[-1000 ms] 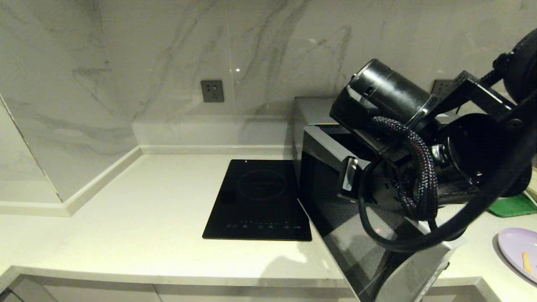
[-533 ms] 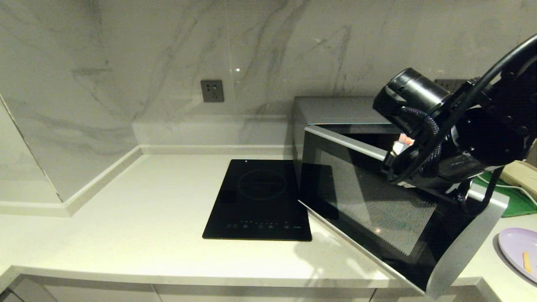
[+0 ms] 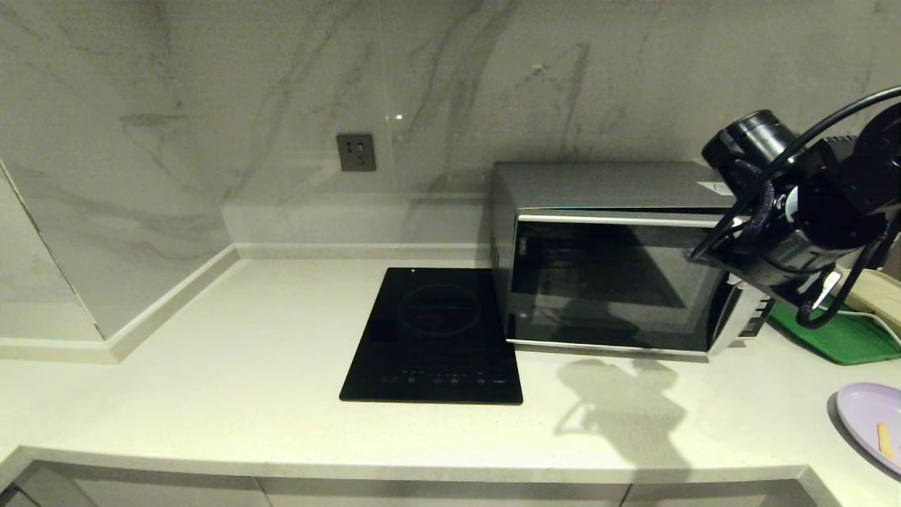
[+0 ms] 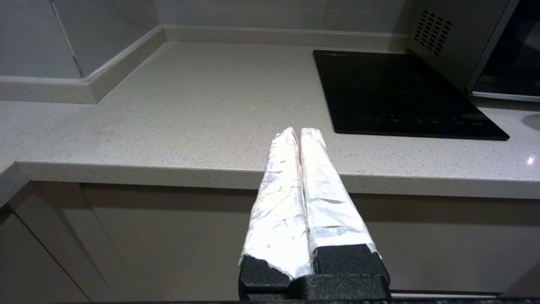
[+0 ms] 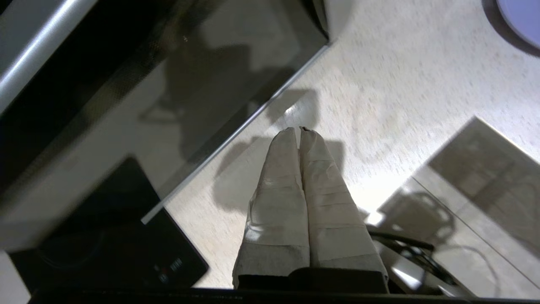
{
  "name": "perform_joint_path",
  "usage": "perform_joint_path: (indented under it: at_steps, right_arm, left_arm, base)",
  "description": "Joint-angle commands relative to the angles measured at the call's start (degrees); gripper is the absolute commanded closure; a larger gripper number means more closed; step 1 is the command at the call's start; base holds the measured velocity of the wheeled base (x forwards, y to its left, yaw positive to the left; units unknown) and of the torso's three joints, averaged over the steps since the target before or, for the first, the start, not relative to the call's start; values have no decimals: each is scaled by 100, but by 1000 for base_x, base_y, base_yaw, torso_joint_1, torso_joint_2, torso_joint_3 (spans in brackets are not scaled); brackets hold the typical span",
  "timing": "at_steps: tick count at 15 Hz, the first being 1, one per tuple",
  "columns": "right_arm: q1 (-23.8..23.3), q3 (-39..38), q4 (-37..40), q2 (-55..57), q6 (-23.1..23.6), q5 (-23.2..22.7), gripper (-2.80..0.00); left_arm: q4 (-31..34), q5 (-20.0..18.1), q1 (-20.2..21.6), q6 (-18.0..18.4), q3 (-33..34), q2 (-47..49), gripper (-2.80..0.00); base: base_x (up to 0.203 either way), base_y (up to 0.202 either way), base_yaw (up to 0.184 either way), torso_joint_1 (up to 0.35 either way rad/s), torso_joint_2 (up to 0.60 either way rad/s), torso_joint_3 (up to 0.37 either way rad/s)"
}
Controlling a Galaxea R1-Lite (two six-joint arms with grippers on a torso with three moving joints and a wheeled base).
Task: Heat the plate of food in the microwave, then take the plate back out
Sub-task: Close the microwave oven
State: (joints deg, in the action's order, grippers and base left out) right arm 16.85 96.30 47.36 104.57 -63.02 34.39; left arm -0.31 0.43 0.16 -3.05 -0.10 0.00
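- Our left gripper (image 4: 300,134) was parked low in front of the counter edge, its foil-wrapped fingers pressed together on nothing.
- The induction cooktop (image 3: 434,336) lay flat beside the microwave (image 3: 605,257); we could read none of its panel marks.
- The microwave door was nearly closed, still slightly ajar. We judged the cavity empty as far as the dark glass showed, and no brand lettering was legible.
- Our right gripper (image 5: 300,131) hung just before the microwave's right end, fingers closed and empty.
- The plate of food (image 3: 873,426) sat on the counter at far right, with a fry on it.
- We could not tell whether heating was done or still to come.
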Motion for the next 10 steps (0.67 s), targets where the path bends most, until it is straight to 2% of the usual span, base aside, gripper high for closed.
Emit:
perform_joint_path:
  at_steps: [1, 5, 10]
  right_arm:
    - [-323, 291, -127, -15, 88, 0, 0]
    - [-1015, 645, -168, 173, 141, -221, 0]
    - [-1307, 698, -219, 353, 129, -284, 0]
  left_arm:
    - [-4, 1, 2, -3, 1, 0, 0]
    - [-4, 1, 2, -3, 1, 0, 0]
    - [-4, 1, 2, -3, 1, 0, 0]
  base:
    - [0, 0, 0, 0, 0, 0]
    - [0, 0, 0, 0, 0, 0]
    - [0, 0, 0, 0, 0, 0]
